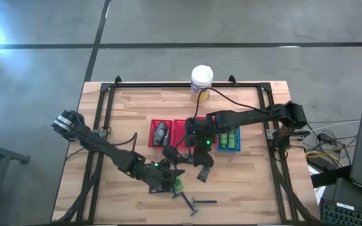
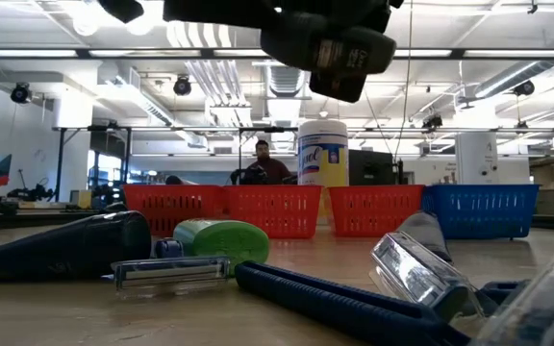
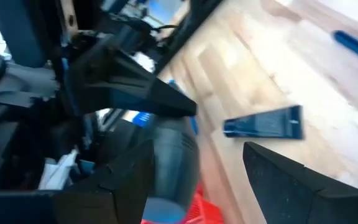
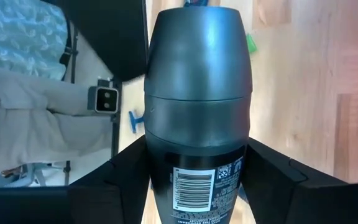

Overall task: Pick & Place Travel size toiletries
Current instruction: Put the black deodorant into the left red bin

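Dark grey deodorant bottle [image 4: 197,93] w/ barcode label is sitting clamped between the right end effector [image 1: 203,164] fingers, part-open around its body, hanging above bench [image 1: 244,188] centre, near side of the red baskets [image 1: 168,133]. Left end effector [image 1: 168,179] is hovering part-open, nothing visibly gripped, just beside a green tube [image 1: 177,184]. Blue razors [image 1: 197,202] are lying near bench front edge.

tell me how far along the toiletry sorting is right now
Partly done. Dark items already lie in a red basket, and green tubes sit in the blue basket. In hand: the right gripper is clamped on a dark grey roll-on bottle above the table. Left: a green tube and razors still lie on the wood near the left gripper.
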### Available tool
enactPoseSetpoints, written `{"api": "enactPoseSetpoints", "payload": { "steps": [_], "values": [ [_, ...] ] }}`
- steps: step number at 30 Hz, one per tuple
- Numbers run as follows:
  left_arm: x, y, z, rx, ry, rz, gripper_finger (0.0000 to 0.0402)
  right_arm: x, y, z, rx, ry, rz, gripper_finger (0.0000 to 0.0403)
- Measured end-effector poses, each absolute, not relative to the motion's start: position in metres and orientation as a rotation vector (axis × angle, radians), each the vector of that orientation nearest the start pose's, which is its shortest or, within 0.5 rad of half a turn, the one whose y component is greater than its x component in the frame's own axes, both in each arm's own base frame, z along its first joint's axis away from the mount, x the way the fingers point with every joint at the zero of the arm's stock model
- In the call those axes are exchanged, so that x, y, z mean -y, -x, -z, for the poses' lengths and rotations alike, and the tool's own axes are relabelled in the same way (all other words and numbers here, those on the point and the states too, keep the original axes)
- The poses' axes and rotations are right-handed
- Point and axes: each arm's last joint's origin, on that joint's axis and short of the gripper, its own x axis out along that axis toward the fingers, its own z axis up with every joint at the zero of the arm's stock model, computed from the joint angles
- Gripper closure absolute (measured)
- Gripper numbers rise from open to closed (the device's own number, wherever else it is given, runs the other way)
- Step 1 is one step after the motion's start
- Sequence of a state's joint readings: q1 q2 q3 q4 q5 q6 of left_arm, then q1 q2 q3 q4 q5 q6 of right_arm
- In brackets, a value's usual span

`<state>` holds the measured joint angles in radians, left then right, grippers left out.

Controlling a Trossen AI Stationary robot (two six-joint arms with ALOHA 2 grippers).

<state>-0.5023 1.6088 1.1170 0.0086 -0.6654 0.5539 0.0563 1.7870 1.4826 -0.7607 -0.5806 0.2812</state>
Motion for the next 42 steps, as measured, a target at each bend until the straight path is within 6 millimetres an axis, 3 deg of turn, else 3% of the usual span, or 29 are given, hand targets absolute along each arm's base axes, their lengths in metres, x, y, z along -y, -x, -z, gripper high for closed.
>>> {"api": "enactPoseSetpoints", "payload": {
  "steps": [7,27,35,42],
  "values": [
    [0.152,-0.325,-0.273,-0.416,-0.818,-0.157,0.0149,-0.037,-0.371,-0.265,-1.132,-0.535,-0.435,0.0205],
    [0.141,-0.341,-0.266,-0.403,-0.787,-0.110,0.0149,-0.042,-0.374,-0.276,-1.091,-0.514,-0.505,0.0201],
    [0.142,-0.341,-0.266,-0.404,-0.766,-0.082,0.0192,-0.039,-0.374,-0.276,-1.084,-0.498,-0.500,0.0203],
    [0.140,-0.339,-0.263,-0.451,-0.763,-0.111,0.0193,-0.035,-0.375,-0.275,-1.080,-0.485,-0.478,0.0182]
  ]
}}
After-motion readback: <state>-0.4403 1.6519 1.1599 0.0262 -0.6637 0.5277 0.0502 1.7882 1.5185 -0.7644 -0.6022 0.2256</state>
